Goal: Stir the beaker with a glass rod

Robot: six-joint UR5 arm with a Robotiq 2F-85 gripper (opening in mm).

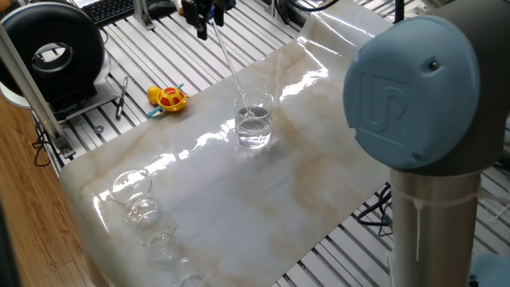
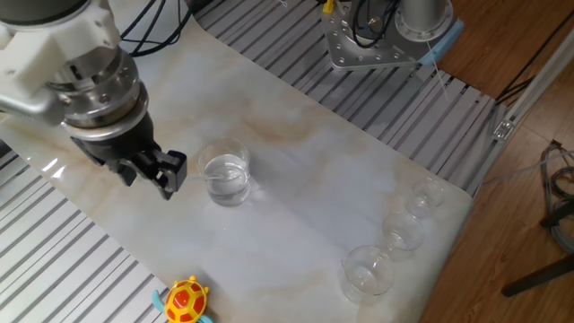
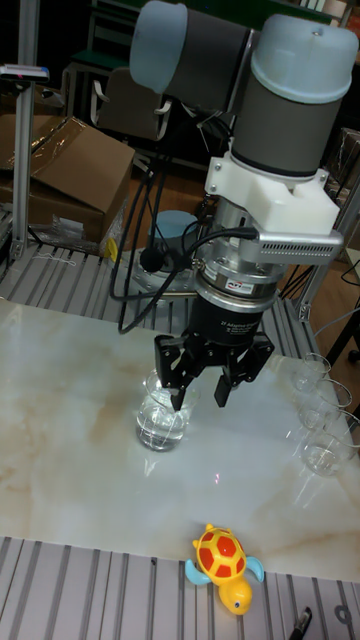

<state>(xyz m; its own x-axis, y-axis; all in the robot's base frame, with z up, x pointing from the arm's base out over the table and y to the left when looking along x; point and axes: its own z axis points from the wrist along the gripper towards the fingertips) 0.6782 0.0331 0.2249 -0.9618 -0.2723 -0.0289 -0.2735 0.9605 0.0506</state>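
Glass rod (image 1: 226, 54) has its upper end by the black fingers (image 1: 204, 13), which are fairly wide open. It slants down toward five o'clock, and its lower tip sits inside the beaker (image 1: 254, 119), probably so a small wrist movement can swirl the clear liquid. In the tall fixed view the rod is too thin to make out. The beaker stands upright near the middle of the worktop (image 1: 239, 199), a glossy pale marble-patterned sheet. Several smaller round glass vessels (image 1: 131, 186) sit close together at eight o'clock. A yellow toy turtle (image 1: 168, 98) lies at ten o'clock, on the ribbed metal frame (image 1: 143, 56) beyond the sheet's edge. Cardboard boxes (image 3: 70, 175) stand behind.
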